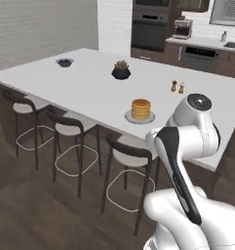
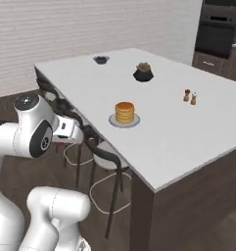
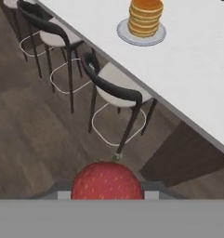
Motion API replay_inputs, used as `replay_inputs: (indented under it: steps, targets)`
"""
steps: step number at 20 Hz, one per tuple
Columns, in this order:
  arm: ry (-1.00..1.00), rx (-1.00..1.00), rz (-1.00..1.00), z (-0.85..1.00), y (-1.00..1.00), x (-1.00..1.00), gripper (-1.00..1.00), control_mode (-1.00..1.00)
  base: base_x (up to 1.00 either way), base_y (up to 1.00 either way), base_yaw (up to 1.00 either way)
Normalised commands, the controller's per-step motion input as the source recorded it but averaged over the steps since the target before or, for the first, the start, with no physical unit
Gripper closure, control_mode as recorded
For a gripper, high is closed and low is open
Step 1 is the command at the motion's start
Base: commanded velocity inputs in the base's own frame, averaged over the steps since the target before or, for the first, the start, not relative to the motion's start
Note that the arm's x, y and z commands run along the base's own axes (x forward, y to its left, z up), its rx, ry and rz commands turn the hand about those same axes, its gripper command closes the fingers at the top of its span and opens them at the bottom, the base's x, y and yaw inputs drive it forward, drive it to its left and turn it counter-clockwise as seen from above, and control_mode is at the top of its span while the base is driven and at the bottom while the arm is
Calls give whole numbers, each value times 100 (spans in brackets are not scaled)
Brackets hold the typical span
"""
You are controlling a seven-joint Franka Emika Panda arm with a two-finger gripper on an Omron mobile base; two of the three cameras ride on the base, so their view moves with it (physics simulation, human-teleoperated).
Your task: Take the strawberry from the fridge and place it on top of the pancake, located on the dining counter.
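Strawberry [image 3: 107,180] sits at 6 o'clock in our hand view, right at the camera, and our gripper [image 2: 70,128] is closed on it, held off the near edge of the tabletop [image 2: 188,132] above the stools. We judge the carry is the step in hand: we should lift clear of the nearest stool [image 3: 114,88] and the tabletop edge, travel toward 12 o'clock, centre over the pancake [image 3: 144,17], then lower gently before letting go. The fruit is round and could roll off the stack, so a low release looks wise. The plate [image 3: 141,36] lies near the edge. Farther out at 1 o'clock in our right base view stand 2 small shakers [image 2: 190,96], then a dark pot with a plant [image 2: 143,72] and a small bowl [image 2: 101,60]. Beyond, we see a wall oven [image 1: 149,30] among brown cabinets.
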Motion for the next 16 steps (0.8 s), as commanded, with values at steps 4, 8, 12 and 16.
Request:
replay_inputs:
  steps: [4, 8, 12, 16]
  targets:
    - [0, 0, 0, 0, 0, 0, 100, 100, 58, 37, -81]
    - [0, 0, 0, 0, 0, 0, 100, 100, 50, 56, -77]
    - [0, 0, 0, 0, 0, 0, 100, 100, 21, 77, -65]
    - [0, 0, 0, 0, 0, 0, 100, 100, 23, 80, -54]
